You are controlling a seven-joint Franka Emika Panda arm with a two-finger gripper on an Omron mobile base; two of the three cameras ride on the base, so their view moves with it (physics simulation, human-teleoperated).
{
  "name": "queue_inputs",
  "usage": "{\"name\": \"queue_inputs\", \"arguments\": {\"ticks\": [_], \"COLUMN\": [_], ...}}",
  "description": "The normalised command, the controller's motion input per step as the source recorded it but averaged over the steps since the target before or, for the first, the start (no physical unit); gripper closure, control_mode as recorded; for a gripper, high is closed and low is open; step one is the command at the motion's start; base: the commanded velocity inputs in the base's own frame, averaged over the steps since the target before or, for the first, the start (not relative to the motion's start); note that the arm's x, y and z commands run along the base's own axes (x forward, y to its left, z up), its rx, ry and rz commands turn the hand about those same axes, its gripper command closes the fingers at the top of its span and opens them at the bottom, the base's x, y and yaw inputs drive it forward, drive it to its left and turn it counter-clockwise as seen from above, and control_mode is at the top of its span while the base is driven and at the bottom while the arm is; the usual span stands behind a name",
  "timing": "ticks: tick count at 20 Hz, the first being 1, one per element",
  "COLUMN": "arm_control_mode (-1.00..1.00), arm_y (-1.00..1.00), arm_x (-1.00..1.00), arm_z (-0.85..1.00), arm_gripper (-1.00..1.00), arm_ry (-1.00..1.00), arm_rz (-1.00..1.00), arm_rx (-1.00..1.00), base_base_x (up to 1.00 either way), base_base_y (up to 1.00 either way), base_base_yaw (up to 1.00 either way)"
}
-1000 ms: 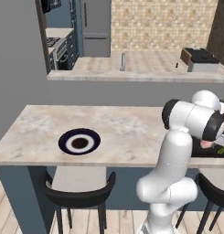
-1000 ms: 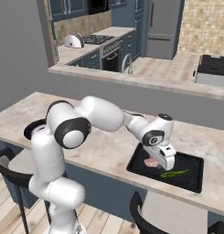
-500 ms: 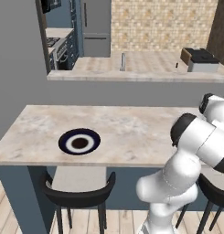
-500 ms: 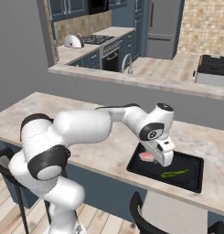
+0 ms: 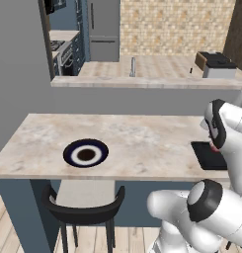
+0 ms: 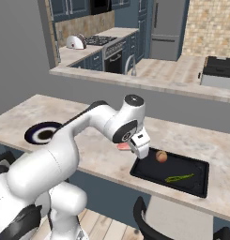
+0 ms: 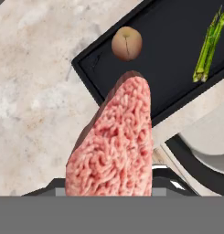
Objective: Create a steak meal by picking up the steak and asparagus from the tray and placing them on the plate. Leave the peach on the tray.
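Pinkish-red and grainy, the steak (image 7: 115,139) stands on its edge between the jaws, which are closed on its lower end; in the hand view it rises from the bottom of the picture and covers the middle. In the right base view the steak (image 6: 124,146) shows as a small pink piece just beside the gripper (image 6: 139,146), lifted above the marbled bench (image 6: 88,136) and clear of the tray.

Beyond the steak, away from the jaws, lies the black tray (image 7: 175,50) on the bench. The peach (image 7: 126,43) sits on it near the corner closest to the jaws, apart from the steak. The asparagus (image 7: 208,45) lies flat on the tray, farther off to one side, well apart from the peach. In the right base view the peach (image 6: 161,156) is just past the gripper and the asparagus (image 6: 179,178) lies nearer the front rim of the tray (image 6: 194,187).

The plate (image 5: 86,154) rests on the same bench, well apart from the jaws, at the other end from the tray. A dark stool (image 5: 85,210) stands below the bench under the plate.
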Motion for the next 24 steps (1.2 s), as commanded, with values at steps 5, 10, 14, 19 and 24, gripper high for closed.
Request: {"name": "queue_inputs", "arguments": {"ticks": [5, 10, 14, 19, 24], "arm_control_mode": [-1.00, -1.00, -1.00, -1.00, -1.00], "arm_y": [1.00, 1.00, 1.00, 1.00, 1.00], "arm_x": [-0.06, 0.00, 0.00, 0.06, 0.10], "arm_z": [0.30, 0.26, 0.27, 0.27, 0.21], "arm_gripper": [1.00, 1.00, 1.00, 1.00, 1.00], "arm_ry": [-0.20, -0.13, -0.06, -0.02, 0.00], "arm_rz": [0.00, 0.00, 0.02, 0.05, 0.04], "arm_rx": [-0.07, -0.08, -0.09, -0.08, -0.10], "base_base_x": [0.00, 0.00, 0.00, 0.00, 0.00], "base_base_y": [0.00, 0.00, 0.00, 0.00, 0.00], "base_base_yaw": [0.00, 0.00, 0.00, 0.00, 0.00]}}
